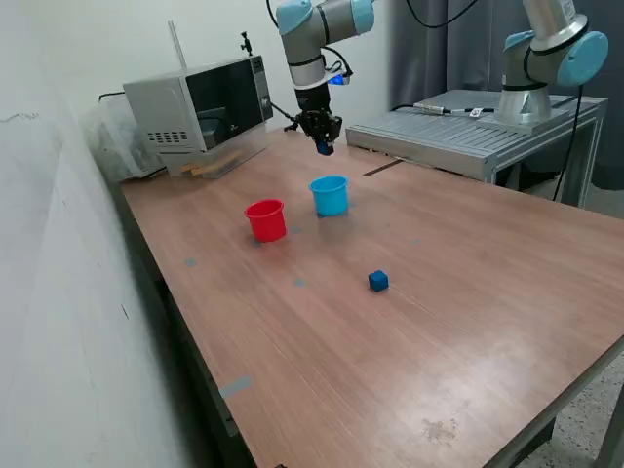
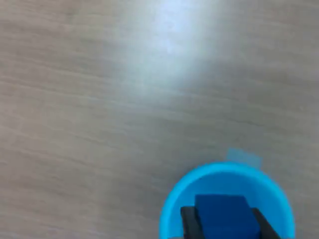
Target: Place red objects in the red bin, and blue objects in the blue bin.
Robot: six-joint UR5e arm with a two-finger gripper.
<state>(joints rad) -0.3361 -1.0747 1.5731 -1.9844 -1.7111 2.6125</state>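
Blue cube [image 2: 227, 217] sits clamped in your tool [image 2: 227, 226] above the blue cup [image 2: 172, 204]; next, part the jaws to drop it in.

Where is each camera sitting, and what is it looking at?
Exterior view: off the arm, above a table corner, looking down across it at the red cup, blue cup, a loose blue cube and part of the arm with its gripper.
Wrist view: on the wrist, looking straight down; only the fingertips show, pinching a blue cube above the blue cup.
Shared: the blue cup and the held cube.
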